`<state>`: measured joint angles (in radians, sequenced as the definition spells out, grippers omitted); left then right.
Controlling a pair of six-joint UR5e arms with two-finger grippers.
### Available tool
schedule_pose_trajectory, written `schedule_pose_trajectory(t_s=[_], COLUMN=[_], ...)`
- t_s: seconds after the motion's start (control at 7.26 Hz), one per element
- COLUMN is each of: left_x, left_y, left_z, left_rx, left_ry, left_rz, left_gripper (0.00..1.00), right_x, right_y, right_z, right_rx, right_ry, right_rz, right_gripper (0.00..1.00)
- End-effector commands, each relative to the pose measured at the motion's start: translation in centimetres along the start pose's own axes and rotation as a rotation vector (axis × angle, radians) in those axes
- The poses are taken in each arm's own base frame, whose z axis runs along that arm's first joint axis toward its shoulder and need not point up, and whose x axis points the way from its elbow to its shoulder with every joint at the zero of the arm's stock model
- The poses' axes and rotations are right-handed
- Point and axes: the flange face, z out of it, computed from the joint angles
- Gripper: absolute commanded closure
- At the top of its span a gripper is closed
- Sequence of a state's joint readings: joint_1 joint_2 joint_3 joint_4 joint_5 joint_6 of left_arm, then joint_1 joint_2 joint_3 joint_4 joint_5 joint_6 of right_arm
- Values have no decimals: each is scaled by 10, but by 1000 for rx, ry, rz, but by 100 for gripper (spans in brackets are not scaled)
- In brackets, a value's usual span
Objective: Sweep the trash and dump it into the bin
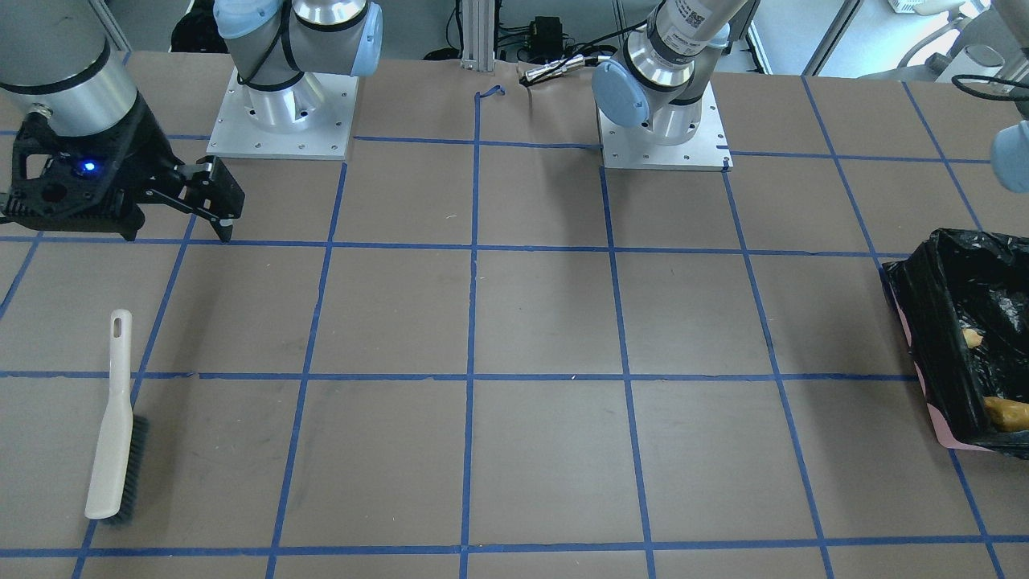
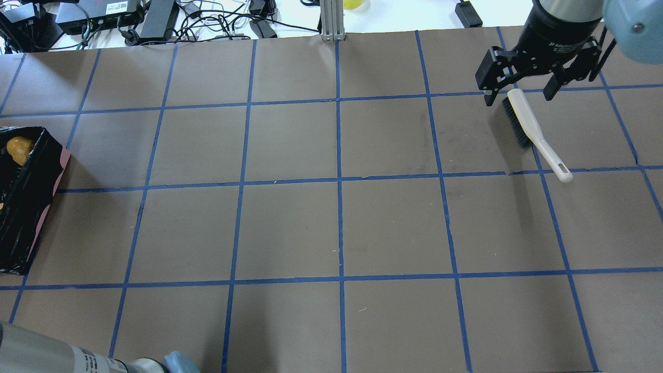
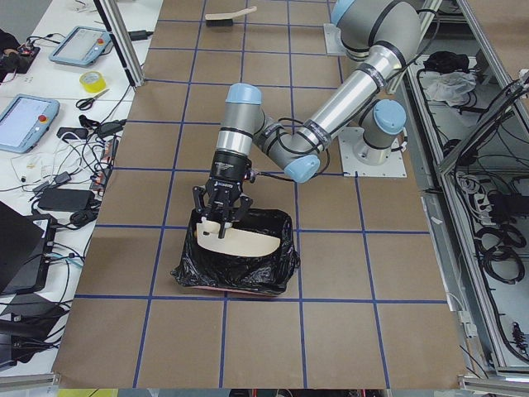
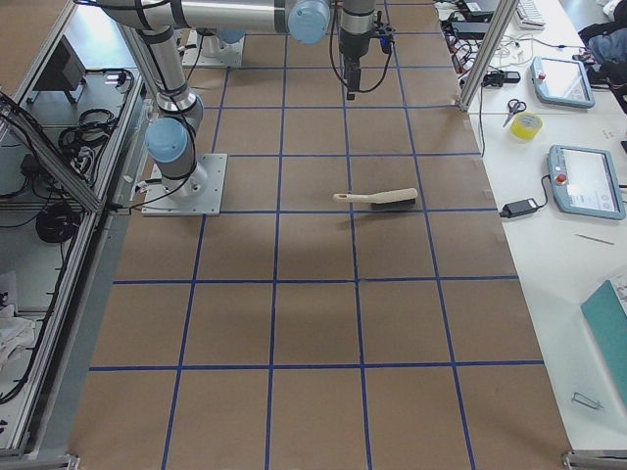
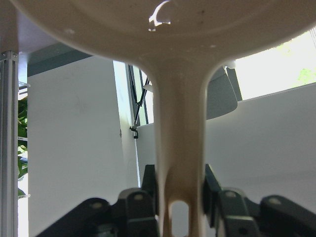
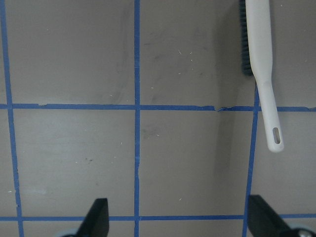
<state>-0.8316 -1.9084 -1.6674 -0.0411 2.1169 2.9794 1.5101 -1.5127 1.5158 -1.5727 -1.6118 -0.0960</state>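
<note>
Dustpan (image 3: 242, 245) upended over bin (image 1: 932, 346) at table's (image 1: 547, 322) end on robot's left: L gripper (image 3: 221, 220) clamps the beige pan's handle, fingers (image 5: 213, 190) snug on both sides per wrist cam, handle up, wide edge above the black-lined opening. Trash (image 1: 1006, 412), golden-brown pieces, lies inside bin amid crinkled bag. R gripper (image 2: 519, 96) hangs above opposite end w/ jaws spread wide, nothing between them, near brush (image 1: 112, 418), which lies flat on the brown paper, handle crossing a blue tape line
</note>
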Motion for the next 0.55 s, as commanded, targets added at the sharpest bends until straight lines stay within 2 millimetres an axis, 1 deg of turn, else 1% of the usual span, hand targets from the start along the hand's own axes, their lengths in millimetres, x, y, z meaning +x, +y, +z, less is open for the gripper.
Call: schedule_pose_trajectory(t_s=[0.0,0.14,0.28,0.41], left_x=[7,8,8,2], left_y=[-19,-17,-18,-25], left_z=[-8,-11,-12,-19], left_rx=[-30,-39,-81,-142], left_ry=[-8,-10,-20,-41], left_rz=[-11,-12,-35,-50], left_gripper=[100,100,100,100], right_x=[-7,-7,-6,-7], right_y=[2,0,5,10], right_z=[1,4,0,-7], right_rx=[-5,-11,-16,-3], right_ry=[12,20,28,14], right_rz=[-9,-10,-11,-9], right_gripper=[0,0,0,0])
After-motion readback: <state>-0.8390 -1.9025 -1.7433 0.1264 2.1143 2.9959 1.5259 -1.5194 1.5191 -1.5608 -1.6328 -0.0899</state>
